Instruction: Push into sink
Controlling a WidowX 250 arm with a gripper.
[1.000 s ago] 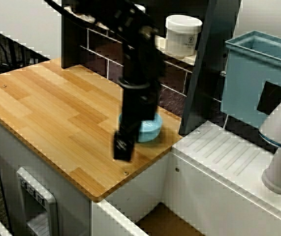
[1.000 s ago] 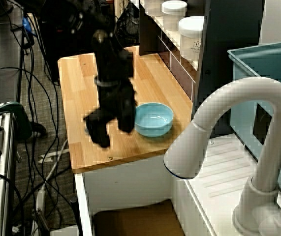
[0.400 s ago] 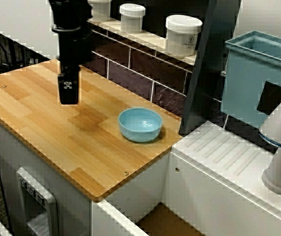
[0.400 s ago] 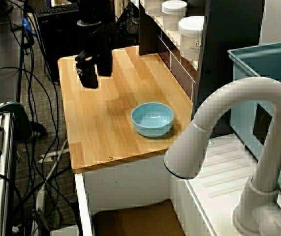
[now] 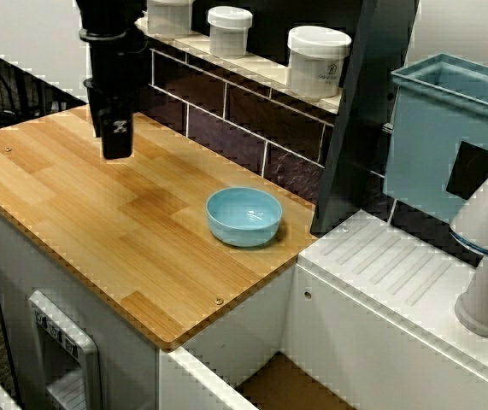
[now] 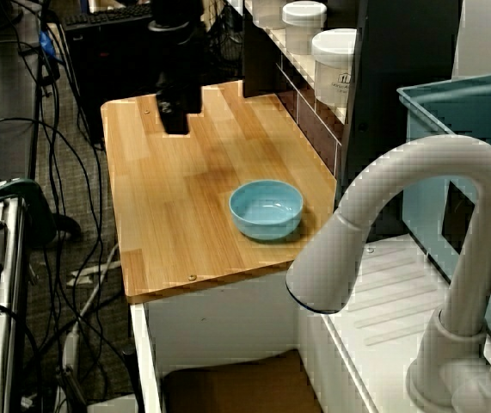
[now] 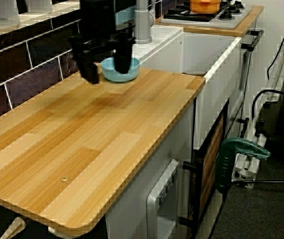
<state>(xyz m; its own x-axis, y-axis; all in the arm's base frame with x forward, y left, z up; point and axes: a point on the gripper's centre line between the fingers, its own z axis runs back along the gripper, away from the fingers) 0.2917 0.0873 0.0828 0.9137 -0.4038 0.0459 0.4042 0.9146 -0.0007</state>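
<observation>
A small blue bowl (image 5: 244, 216) (image 6: 266, 208) rests on the wooden counter (image 5: 81, 196) near the end that borders the sink (image 5: 244, 333) (image 6: 215, 331). The sink is a white-walled basin with a brown floor, below the counter's edge. My black gripper (image 5: 115, 145) (image 6: 174, 122) hangs above the counter's far back part, well away from the bowl. In the view from the counter's far end, the gripper (image 7: 106, 75) is open and holds nothing. In that view the bowl (image 7: 136, 65) shows behind and between its fingers.
A white faucet (image 6: 426, 198) arches over the sink's far side beside a ribbed drainboard (image 5: 389, 265). A teal bin (image 5: 449, 128) and a dark post (image 5: 355, 111) stand behind the bowl. White jars (image 5: 316, 60) line the tiled shelf. Cables (image 6: 64, 172) lie on the floor.
The gripper was low, right beside the bowl, a second ago. It has risen and swung away to the counter's far back part. The bowl stays where it was.
</observation>
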